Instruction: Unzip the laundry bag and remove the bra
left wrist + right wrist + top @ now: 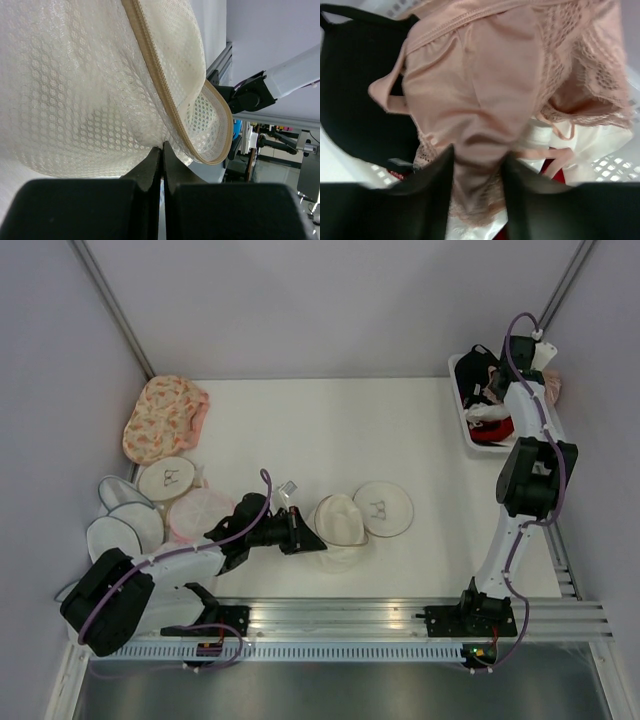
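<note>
- Cream mesh makes up the laundry bag (338,522); it sits on the white table (330,430), a bit below the middle of the top view; it is open, and its round flat lid (383,508) with the little black bra picture lies flipped out to the right, touching the bag
- Left gripper (300,530) lies low at the left side of the bag; in the left wrist view its two black fingers (145,170) are pressed together, and they seem to pinch a bit of the mesh at their tips
- From that close view the bag (75,90) fills most of the frame; a tan zip (160,85) runs down from the top, and the open rim curls round at the right
- Right gripper (528,362) hangs over the white basket (462,405) in the upper right of the top view, well apart from the bag
- In the right wrist view a peach bra (470,90) with a lace edge fills the middle; the right gripper (476,155) has one dark finger on each side of it, and the cloth fills the gap, but the gripper is opening to let it go
- Under the bra lie a black bra (355,100) at the left, some white cloth and a bit of red
- A peach flower bag (165,418) lies at the upper left of the table; round white pouches (130,520) and a pink one (200,515) lie in a bunch below it
</note>
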Controlling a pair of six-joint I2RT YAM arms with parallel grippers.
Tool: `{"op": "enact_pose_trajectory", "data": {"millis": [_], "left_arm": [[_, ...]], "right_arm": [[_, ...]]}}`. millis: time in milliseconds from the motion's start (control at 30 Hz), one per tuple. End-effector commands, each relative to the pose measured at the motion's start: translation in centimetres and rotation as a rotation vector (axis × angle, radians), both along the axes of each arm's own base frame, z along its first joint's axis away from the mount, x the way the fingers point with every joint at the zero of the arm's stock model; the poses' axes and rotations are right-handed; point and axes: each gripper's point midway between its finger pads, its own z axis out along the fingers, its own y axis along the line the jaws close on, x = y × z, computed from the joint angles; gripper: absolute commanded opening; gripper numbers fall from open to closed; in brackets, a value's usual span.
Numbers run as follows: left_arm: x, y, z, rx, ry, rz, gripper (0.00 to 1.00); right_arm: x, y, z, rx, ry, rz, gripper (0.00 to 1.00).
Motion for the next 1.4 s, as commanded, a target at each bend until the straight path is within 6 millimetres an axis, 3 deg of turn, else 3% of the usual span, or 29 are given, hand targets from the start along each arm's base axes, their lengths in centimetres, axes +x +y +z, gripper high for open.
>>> {"op": "enact_pose_trajectory", "data": {"millis": [0,67,100,133,200,267,300,367,400,467,500,533,567,600,700,800,967,1167,1367], "left_arm": [[0.7,-0.4,0.8,-0.017,-0.066,-0.007,0.02],[0.9,-0.5,0.8,-0.016,-0.067,-0.004,0.02],[0.9,-0.5,0.9,-0.018,-0.07,-0.006,0.02],[1.0,-0.6,1.0,-0.02,-0.073,-0.004,0.02],[1.1,-0.6,1.1,-0.02,-0.077,-0.006,0.02],[1.3,-0.7,1.1,-0.018,-0.08,-0.004,0.02],[1.4,-0.7,1.2,-0.019,-0.084,-0.002,0.02],[1.5,-0.7,1.4,-0.02,-0.093,0.0,0.02],[1.6,-0.7,1.6,-0.022,-0.096,0.005,0.02],[1.8,-0.7,1.7,-0.022,-0.106,0.012,0.02],[1.8,-0.6,1.7,-0.02,-0.107,0.014,0.02],[1.9,-0.6,1.9,-0.023,-0.112,0.017,0.02],[2.0,-0.6,2.0,-0.022,-0.116,0.024,0.02],[2.1,-0.5,1.9,-0.017,-0.111,0.025,0.02],[2.0,-0.4,2.0,-0.018,-0.12,0.023,0.02],[2.1,-0.2,1.8,-0.004,-0.132,0.027,0.02],[2.3,-0.2,1.4,0.012,-0.132,0.031,0.02],[2.4,-0.2,1.0,0.009,-0.121,0.039,0.02],[2.3,-0.2,1.1,0.005,-0.122,0.038,0.02]], "right_arm": [[0.3,1.5,11.4,-0.047,-0.23,0.058,0.52],[-0.5,1.9,14.0,-0.08,-0.256,0.063,0.71],[-1.0,3.0,16.4,-0.111,-0.282,0.084,0.91],[-1.6,3.6,17.2,-0.13,-0.272,0.095,0.98],[-3.0,6.1,19.7,-0.188,-0.273,0.118,0.98],[-4.5,7.5,19.7,-0.212,-0.226,0.121,0.98],[-5.7,10.2,19.5,-0.214,-0.211,0.154,0.98],[-7.8,12.4,18.0,-0.212,-0.174,0.195,0.98],[-10.4,15.0,15.2,-0.203,-0.125,0.257,0.98],[-12.9,17.6,12.9,-0.184,-0.14,0.31,0.98],[-16.3,19.7,9.4,-0.164,-0.102,0.371,0.98],[-17.3,21.5,8.0,-0.106,-0.125,0.432,0.98],[-18.7,22.4,6.4,-0.066,-0.125,0.445,0.98],[-21.5,23.0,3.4,-0.053,-0.087,0.468,0.98],[-26.3,24.6,-1.6,0.004,-0.028,0.502,0.98],[-29.8,26.3,-4.4,0.082,-0.01,0.55,0.98],[-32.9,28.8,-7.0,0.239,-0.045,0.636,0.97],[-33.5,30.3,-7.5,0.45,-0.191,0.618,0.83],[-33.9,30.3,-10.2,0.492,-0.148,0.56,0.75]]}}
